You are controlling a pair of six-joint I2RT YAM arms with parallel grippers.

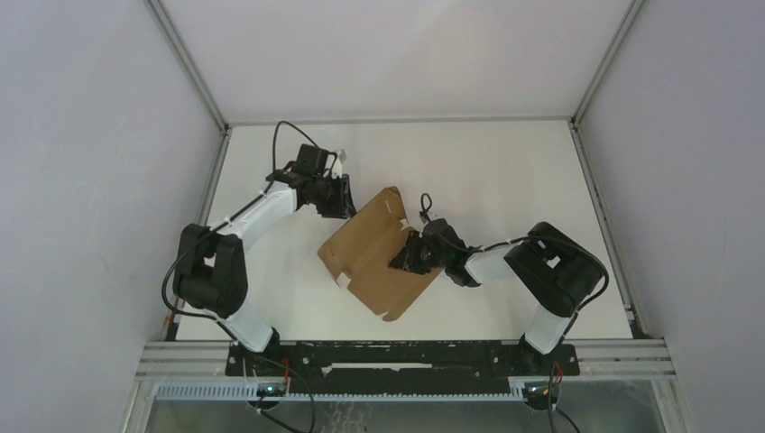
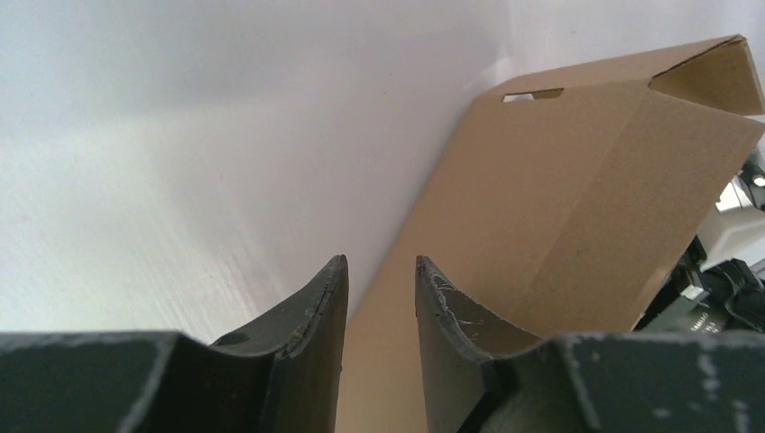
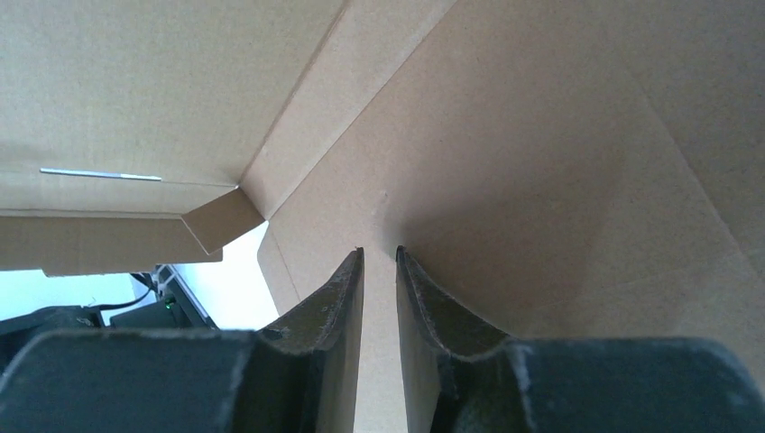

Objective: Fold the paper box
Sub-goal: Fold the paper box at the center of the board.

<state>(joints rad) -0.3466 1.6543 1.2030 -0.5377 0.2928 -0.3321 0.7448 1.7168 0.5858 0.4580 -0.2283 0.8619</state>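
The paper box (image 1: 365, 245) is plain brown cardboard, half folded, lying at an angle in the middle of the white table. One long panel stands up, with a slit near its top corner (image 2: 532, 94). My left gripper (image 1: 347, 200) is at the box's upper left edge. In the left wrist view my left gripper (image 2: 379, 260) is open with a small gap, and nothing is clamped between its fingers. My right gripper (image 1: 403, 257) reaches into the box from the right. In the right wrist view its tips (image 3: 380, 251) rest against an inner panel (image 3: 541, 135), with a narrow gap and nothing in it.
The white table (image 1: 505, 171) is walled in by grey panels with metal corner posts (image 1: 189, 68) at the back. A black rail (image 1: 388, 356) carrying both arm bases runs along the near edge. Cables loop off both arms.
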